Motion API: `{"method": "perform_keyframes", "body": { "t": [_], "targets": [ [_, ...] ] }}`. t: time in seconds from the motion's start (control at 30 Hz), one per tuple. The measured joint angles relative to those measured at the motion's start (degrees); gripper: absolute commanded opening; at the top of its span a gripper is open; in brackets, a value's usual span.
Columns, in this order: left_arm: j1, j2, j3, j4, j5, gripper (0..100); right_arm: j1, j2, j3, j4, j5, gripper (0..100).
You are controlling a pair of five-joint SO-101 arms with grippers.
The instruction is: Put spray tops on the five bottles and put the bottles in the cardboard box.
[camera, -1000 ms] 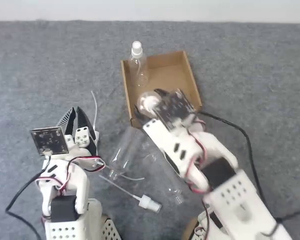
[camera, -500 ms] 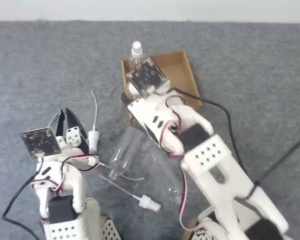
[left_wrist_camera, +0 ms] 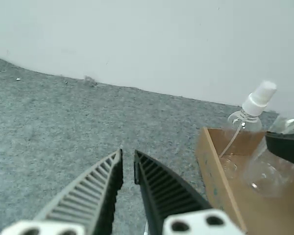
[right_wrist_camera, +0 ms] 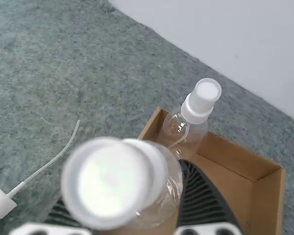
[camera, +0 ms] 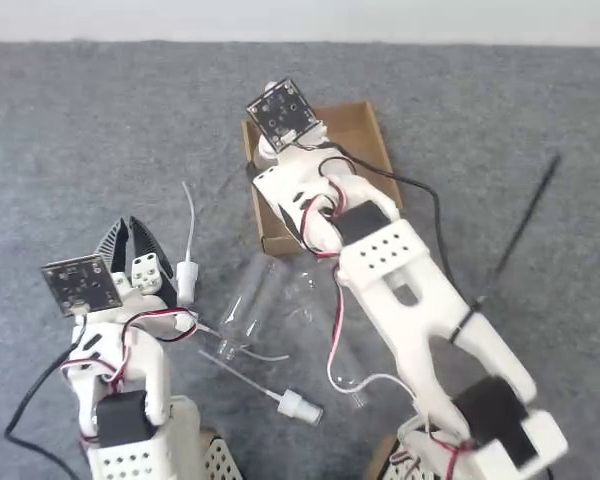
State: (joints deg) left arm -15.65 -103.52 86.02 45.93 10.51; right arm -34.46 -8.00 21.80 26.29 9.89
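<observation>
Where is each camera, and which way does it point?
High view: fixed overhead, facing down at grey carpet; left arm and right arm show.
Left wrist view: on the left arm, facing along the left pincer toward the wall.
Right wrist view: on the right arm, looking past the right pincer gripping a clear white-topped bottle.
Wrist views share the upright clear spray bottle in the brown cardboard box.

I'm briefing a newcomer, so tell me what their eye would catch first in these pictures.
The right gripper grips a spray-topped bottle over the cardboard box, where a second topped bottle stands in a far corner. On the grey carpet beside the box lie clear uncapped bottles and a loose spray top.
</observation>
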Motion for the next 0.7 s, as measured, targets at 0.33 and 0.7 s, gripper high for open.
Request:
{"method": "perform_keyframes", "body": {
  "t": [0.33,0.7],
  "targets": [
    [0.0,0.0,0.0,0.0,0.0,4,0.8,8.4,-0.2,-9.7,-3.7,0.6],
    [-0.4,0.0,0.0,0.0,0.0,4,2.5,15.7,-3.4,-13.6,-5.2,0.6]
  ]
}}
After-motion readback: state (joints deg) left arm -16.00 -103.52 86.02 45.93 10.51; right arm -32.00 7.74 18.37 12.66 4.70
